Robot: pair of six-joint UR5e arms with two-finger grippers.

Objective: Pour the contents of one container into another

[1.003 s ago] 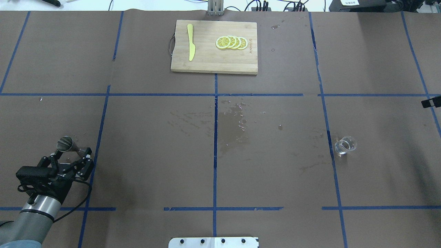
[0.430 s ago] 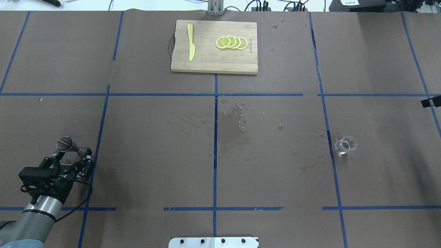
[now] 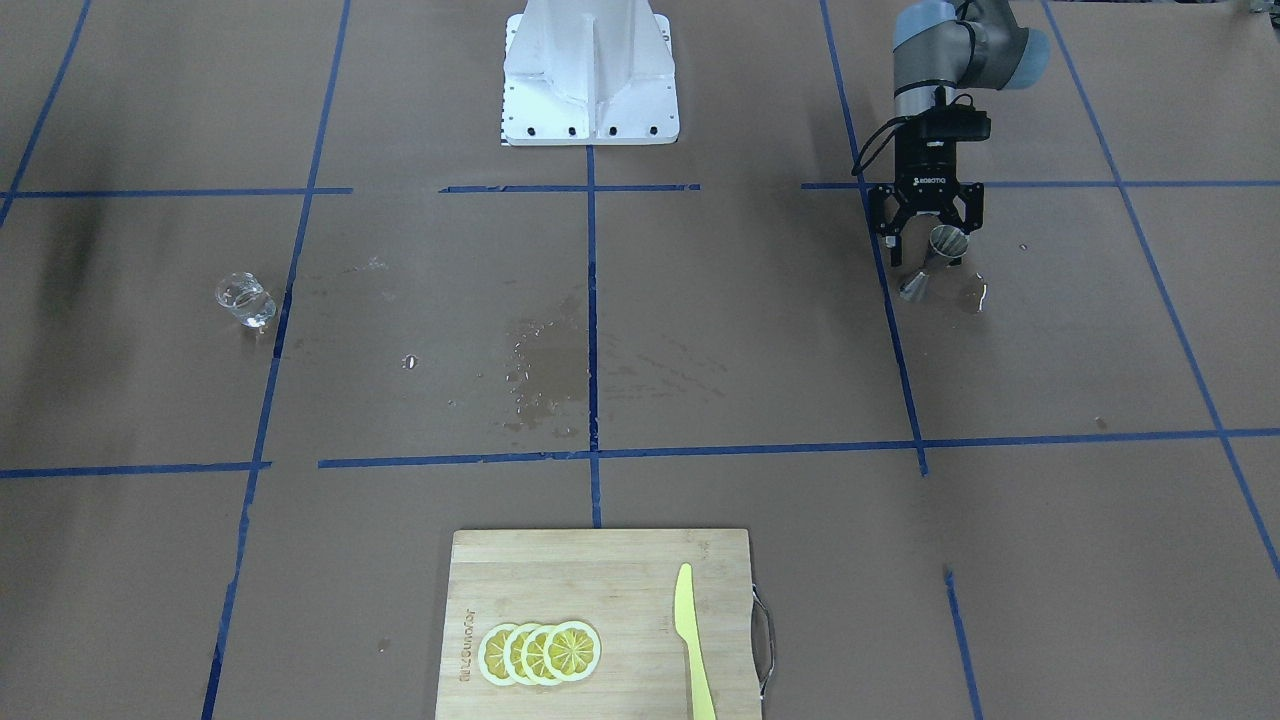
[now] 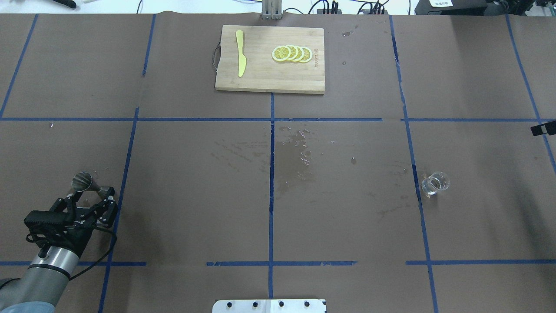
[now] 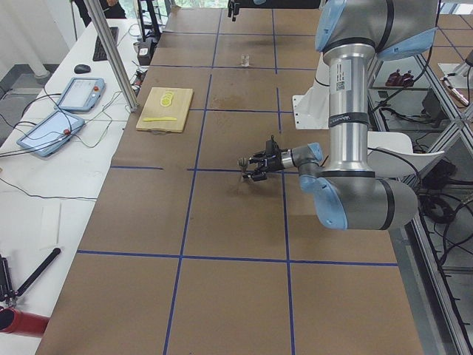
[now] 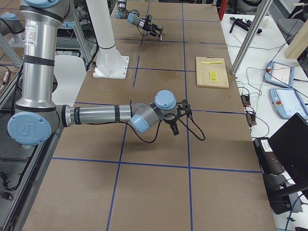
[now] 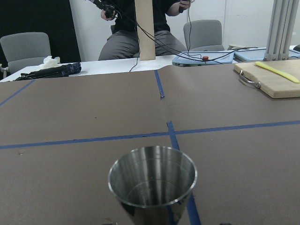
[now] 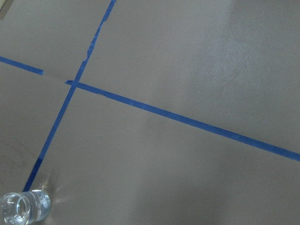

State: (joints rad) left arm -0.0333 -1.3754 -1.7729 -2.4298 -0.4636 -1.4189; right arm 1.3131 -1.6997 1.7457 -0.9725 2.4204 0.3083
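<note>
The steel jigger (image 4: 82, 182), two polished cones joined at a narrow waist, stands upright on the matte brown paper (image 4: 195, 208) at the robot's left side of the table. In the left wrist view its round mouth opens upward and its inner wall shines like a mirror. The left gripper (image 4: 90, 195) sits low just behind it, black fingers spread wide, the jigger just ahead of the fingertips and not pinched. Well apart, at the robot's right, the small clear glass cup (image 4: 435, 182) stands upright just beside a strip of blue tape (image 4: 422, 226), glinting. The right gripper (image 6: 174, 128) hangs above the paper, its fingers spread wide. Darker wet blotches (image 4: 295, 161) mark the paper mid-table. At the far edge lies a rectangular bamboo cutting board (image 4: 260, 76) bearing fanned lemon slices (image 4: 292, 53) and a flat yellow knife (image 4: 240, 54).
</note>
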